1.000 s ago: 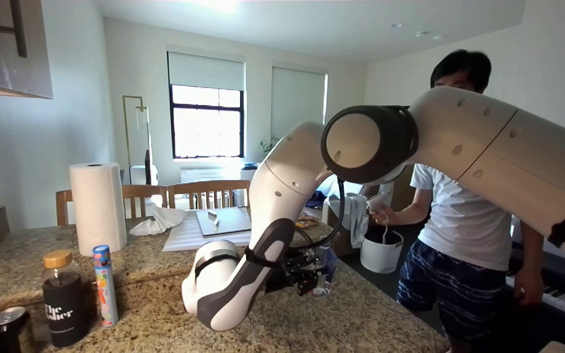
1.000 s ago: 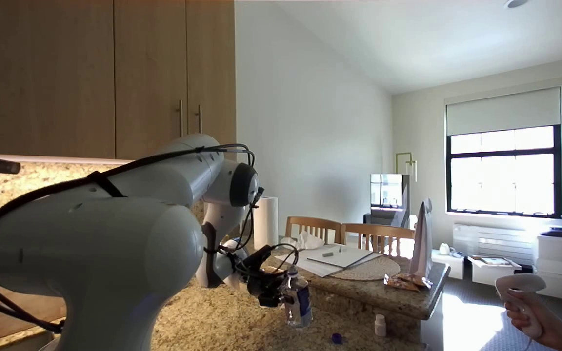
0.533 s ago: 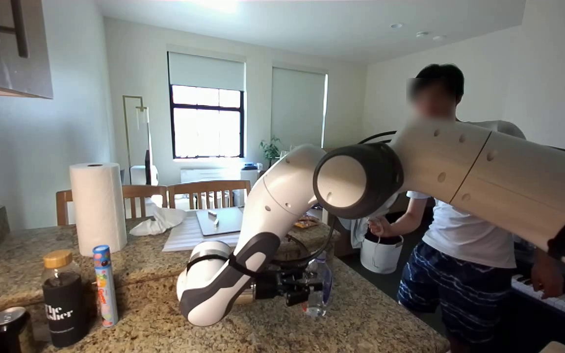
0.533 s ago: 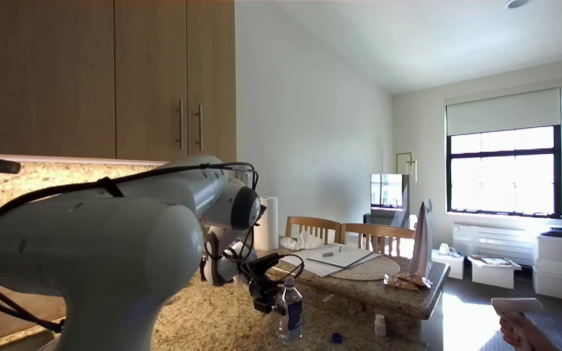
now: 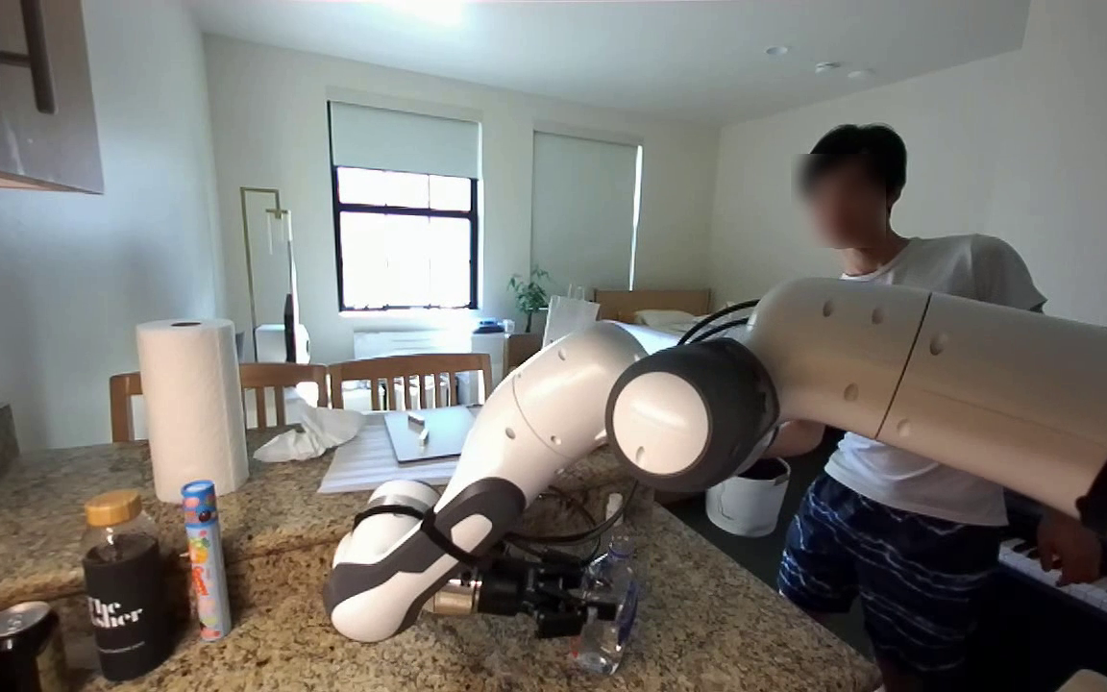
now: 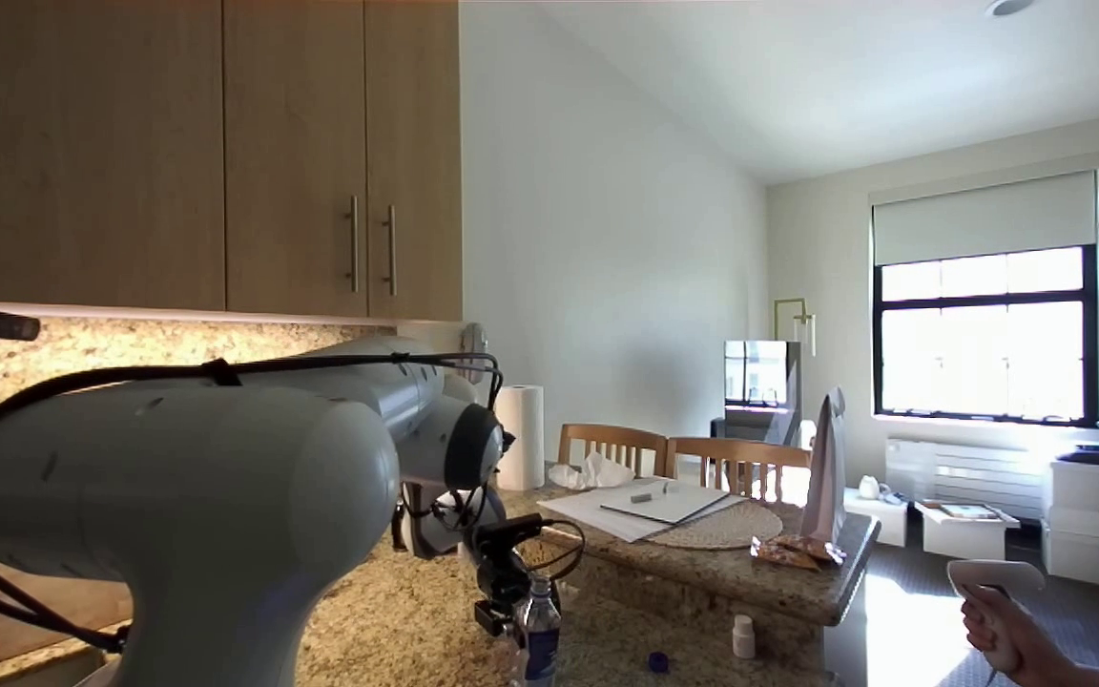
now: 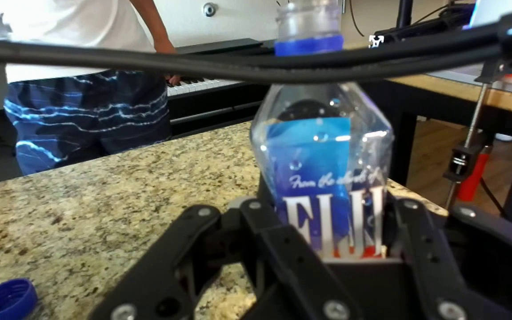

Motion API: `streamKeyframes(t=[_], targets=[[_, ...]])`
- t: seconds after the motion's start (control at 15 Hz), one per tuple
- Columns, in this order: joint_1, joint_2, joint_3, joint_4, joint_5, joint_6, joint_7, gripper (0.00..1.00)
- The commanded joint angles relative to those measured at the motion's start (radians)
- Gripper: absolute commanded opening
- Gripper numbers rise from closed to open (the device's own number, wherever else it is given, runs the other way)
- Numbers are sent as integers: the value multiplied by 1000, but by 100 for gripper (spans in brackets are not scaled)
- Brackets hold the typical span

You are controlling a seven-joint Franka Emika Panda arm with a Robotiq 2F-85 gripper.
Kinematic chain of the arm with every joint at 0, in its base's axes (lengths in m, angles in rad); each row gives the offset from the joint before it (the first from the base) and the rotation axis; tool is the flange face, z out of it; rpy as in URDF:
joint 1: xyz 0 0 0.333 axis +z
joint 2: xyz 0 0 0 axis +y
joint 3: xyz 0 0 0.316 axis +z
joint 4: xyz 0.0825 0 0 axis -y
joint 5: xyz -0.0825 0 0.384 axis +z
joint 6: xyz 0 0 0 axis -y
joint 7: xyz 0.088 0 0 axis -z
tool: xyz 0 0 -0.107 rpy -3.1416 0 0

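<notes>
Bottle [image 7: 322,178] clamped between jaws; wrist view: black cabling [image 7: 220,66] hides lower neck, base hidden.

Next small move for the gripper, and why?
I'd probably ease the gripper down gently, stopping at contact, bottle upright: the jaws are shut on it, its neck is uncapped, and whether its base already touches the counter is unclear.

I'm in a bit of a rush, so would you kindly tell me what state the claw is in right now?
Claw: closed, holding the clear plastic bottle by its labelled body.
</notes>
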Motion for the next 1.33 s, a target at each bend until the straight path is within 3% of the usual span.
streamKeyframes(t=[0.0, 0.13, 0.2, 0.27, 0.4, 0.6, 0.73, 1.27], targets=[[25, 56, 4, 124, 59, -73, -13, 22], [32, 81, 3, 170, 72, -101, -19, 22], [36, 95, 1, 193, 78, -115, -17, 51], [40, 110, 0, 214, 82, -134, -18, 73], [50, 79, -45, 166, 140, -135, -6, 77], [56, 81, -71, 170, 187, -161, -13, 95], [61, 81, -82, 179, 197, -176, -21, 100], [102, 57, -121, 270, 145, -245, -172, 100]])
